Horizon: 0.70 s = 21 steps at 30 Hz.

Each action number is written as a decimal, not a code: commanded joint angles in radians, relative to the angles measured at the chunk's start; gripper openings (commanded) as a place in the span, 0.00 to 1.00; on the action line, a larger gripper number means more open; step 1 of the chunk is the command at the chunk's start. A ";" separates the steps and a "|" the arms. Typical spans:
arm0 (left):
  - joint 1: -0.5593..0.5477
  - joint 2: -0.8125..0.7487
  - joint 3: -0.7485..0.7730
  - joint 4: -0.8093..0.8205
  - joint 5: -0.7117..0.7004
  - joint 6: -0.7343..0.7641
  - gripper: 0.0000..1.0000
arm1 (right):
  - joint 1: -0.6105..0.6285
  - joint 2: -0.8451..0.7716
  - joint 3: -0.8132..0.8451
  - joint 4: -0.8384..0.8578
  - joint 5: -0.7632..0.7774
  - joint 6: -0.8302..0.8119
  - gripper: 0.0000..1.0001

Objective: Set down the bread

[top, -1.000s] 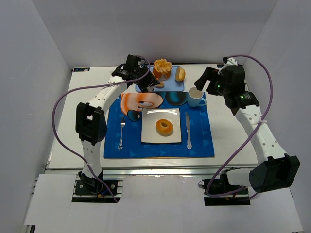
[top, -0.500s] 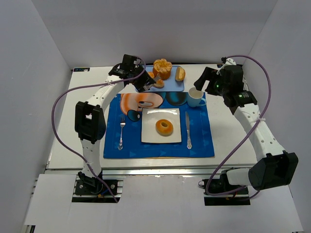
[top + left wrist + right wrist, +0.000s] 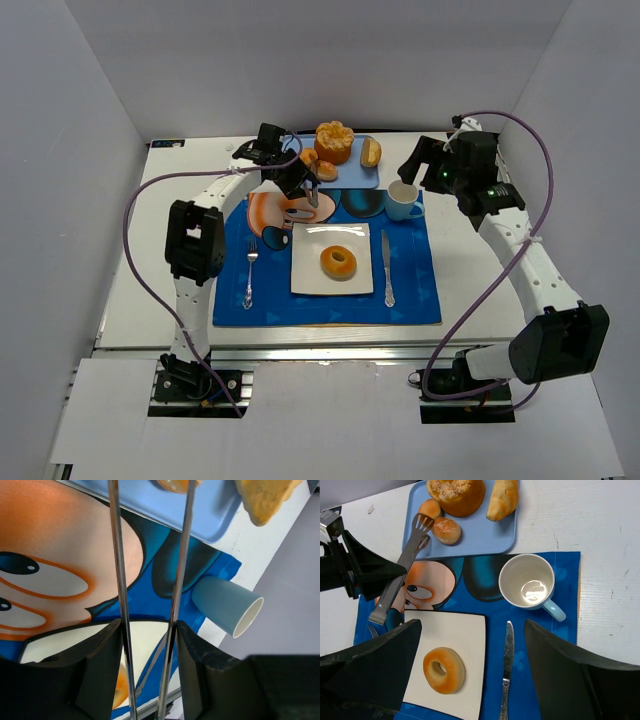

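Over the last second the left gripper (image 3: 295, 178) has swung a little away from the far edge and back toward the middle of the bench, and its elbow has shifted with it. The right arm has barely stirred.

That left claw is clamped on a pair of metal tongs (image 3: 404, 561), its fingers pressing from outside on the two arms, which run apart in the wrist view. The tong tips sit over the blue tray (image 3: 485, 537) at the middle of the far edge, just beside a small round roll (image 3: 446, 530). Whether they touch it or have it between them, I cannot tell. A second small roll (image 3: 430, 508), a large sugared bun (image 3: 456, 492) and a long roll (image 3: 502, 500) lie on the same tray.

On the blue placemat (image 3: 540, 645) toward the near edge, a ring-shaped bread (image 3: 443, 670) already rests on the white plate (image 3: 465, 645), with a knife (image 3: 506, 670) on its right, a fork (image 3: 249, 265) on its left and a mug (image 3: 527, 582) beyond the knife.

The right gripper (image 3: 418, 162) hangs toward the far right corner above the mug, fingers wide apart and holding nothing.

By my reading, one bread is placed. If the small roll is to follow, it is not yet lifted: the grasp, carry and release are all left.
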 commanded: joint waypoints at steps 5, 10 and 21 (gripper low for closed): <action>0.012 -0.023 0.048 0.029 0.023 -0.006 0.46 | 0.001 0.010 0.054 0.039 0.014 -0.024 0.89; 0.012 -0.030 0.048 0.041 0.026 -0.012 0.44 | -0.001 0.004 0.048 0.039 0.014 -0.027 0.89; 0.014 -0.110 0.052 0.006 0.012 -0.011 0.51 | -0.001 -0.019 0.028 0.050 0.003 -0.021 0.89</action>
